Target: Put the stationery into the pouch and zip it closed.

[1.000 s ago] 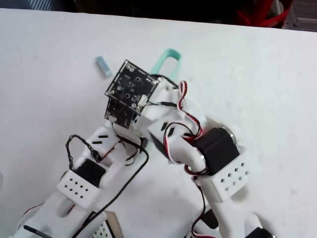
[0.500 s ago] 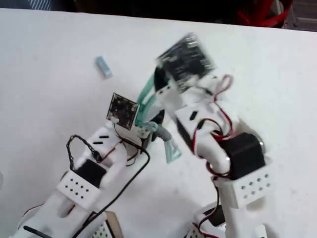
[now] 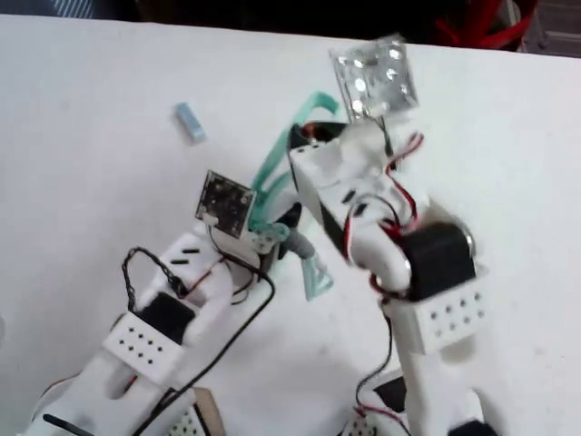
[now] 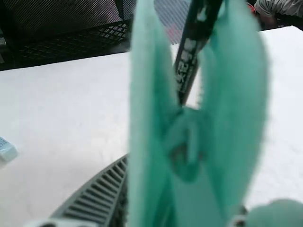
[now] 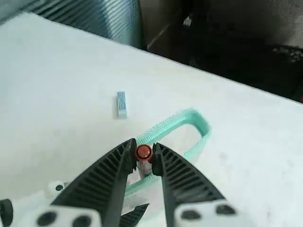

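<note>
Item 1. Right claw (image 5: 142, 145): narrow, its two black ribbed fingers pinched on the upper end of a pen (image 5: 143, 152). The pen's red end cap shows between the tips. In the high view this claw (image 3: 306, 138) stands over the far end of the pouch, toward the back of the worktop.

Item 2. Pen: black barrel with pale print (image 4: 188, 56), steeply tilted. Its lower part runs down between the two sides of the pouch's mouth.

Item 3. Left claw (image 3: 275, 234): closed on the near end of the pouch, which is raised off the surface. One grey ribbed finger (image 4: 97, 194) lies just beside the teal fabric in the left wrist view.

Item 4. Pouch (image 3: 272, 177): teal fabric, long and narrow, set on edge with its mouth gaping. It runs from the left claw up to the right claw. One corner (image 3: 314, 276) hangs past the left claw on the near side. The far rim forms a rounded loop (image 5: 191, 117). Seen from the left wrist, the two sides (image 4: 147, 118) part around the pen.

Item 5. Eraser (image 3: 190, 122): small light-blue block, lying flat on the worktop, well apart from the pouch and outside it. Also seen at (image 5: 121, 104) and (image 4: 5, 152).

Item 6. Worktop (image 3: 91, 91): white, carrying both arms and all the items above.
</note>
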Controlling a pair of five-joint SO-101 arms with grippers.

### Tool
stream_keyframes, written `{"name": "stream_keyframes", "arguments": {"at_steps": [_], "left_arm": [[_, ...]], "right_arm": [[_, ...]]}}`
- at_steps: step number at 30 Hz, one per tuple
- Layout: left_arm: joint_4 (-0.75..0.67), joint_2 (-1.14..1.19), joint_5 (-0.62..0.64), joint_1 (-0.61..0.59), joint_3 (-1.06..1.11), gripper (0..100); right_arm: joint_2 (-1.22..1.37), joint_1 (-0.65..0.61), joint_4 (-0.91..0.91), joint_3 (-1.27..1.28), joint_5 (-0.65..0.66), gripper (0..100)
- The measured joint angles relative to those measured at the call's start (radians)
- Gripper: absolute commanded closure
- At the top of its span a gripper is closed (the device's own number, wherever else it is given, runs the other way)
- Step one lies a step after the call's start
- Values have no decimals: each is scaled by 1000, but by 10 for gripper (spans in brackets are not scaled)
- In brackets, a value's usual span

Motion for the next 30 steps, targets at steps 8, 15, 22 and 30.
{"name": "stream_keyframes", "arguments": {"at_steps": [8, 15, 22, 30], "left_arm": [[0, 0, 0, 0, 0, 842], [0, 0, 0, -2, 0, 842], [0, 0, 0, -3, 0, 842], [0, 0, 0, -3, 0, 842]], "right_arm": [[463, 0, 368, -554, -49, 981], [572, 11, 400, -667, -49, 699], [425, 41, 331, -666, 63, 724], [450, 104, 279, -661, 69, 734]]}}
